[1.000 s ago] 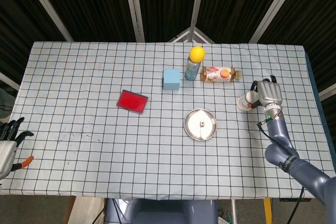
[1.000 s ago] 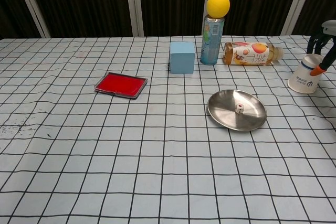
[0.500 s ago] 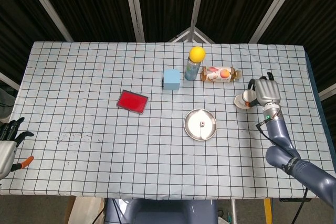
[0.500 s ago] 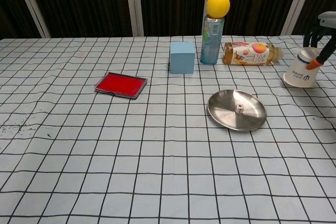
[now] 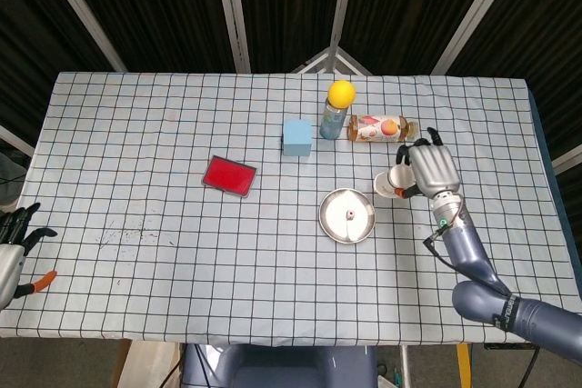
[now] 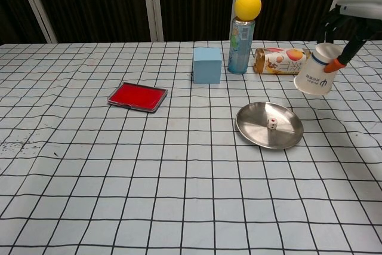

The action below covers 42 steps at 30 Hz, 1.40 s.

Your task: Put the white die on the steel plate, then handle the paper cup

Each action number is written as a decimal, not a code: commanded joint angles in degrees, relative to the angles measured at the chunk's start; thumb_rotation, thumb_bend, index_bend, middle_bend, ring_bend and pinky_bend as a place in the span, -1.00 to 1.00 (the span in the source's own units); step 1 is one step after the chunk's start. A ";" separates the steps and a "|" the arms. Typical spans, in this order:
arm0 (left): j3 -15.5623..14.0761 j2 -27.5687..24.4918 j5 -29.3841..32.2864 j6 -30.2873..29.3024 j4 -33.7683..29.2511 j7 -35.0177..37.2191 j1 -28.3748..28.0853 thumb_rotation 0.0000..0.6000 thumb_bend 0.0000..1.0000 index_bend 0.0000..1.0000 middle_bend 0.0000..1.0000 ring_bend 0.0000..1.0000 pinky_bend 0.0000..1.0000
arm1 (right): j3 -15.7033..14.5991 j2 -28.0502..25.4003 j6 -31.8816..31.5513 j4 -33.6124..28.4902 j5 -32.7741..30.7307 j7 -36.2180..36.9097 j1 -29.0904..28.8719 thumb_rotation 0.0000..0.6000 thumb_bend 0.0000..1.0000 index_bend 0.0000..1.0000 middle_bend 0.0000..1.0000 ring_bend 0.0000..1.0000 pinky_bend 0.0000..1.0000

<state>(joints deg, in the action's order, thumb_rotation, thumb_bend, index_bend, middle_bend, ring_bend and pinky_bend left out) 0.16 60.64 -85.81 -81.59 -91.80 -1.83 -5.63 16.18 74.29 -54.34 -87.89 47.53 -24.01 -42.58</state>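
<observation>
1. The right hand (image 5: 433, 170) has its fingers wrapped round a white paper cup (image 6: 315, 75), upside down and tilted, with the mouth pointing down toward the left. In the chest view the cup looks lifted off the checked tablecloth (image 5: 136, 152).
2. The cup hangs just right of the round steel plate (image 5: 346, 215), between it and the plastic drink bottle lying on its side (image 6: 285, 61).
3. The small white die (image 6: 271, 124) sits inside the plate, close to the middle.
4. The left hand (image 5: 13, 252) is down at the near left corner of the table, holding nothing, fingers apart.
5. Other stuff: a flat red tray (image 5: 228, 175) left of centre, a light blue cube (image 5: 296, 136), and a tall can with a yellow ball on top (image 6: 241, 33) right next to the bottle.
</observation>
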 commanded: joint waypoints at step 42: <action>-0.09 0.13 -0.67 -0.18 0.85 0.48 -0.12 1.00 -0.41 -0.35 -1.00 -1.00 -0.95 | -4.39 13.87 -0.41 5.00 4.90 2.82 -4.21 1.00 -0.38 0.26 0.08 -0.46 -1.00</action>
<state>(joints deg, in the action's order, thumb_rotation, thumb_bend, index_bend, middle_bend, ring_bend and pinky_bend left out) 0.00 60.77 -86.56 -81.81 -90.92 -1.28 -5.74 11.46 87.36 -54.61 -83.87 51.50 -22.18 -46.83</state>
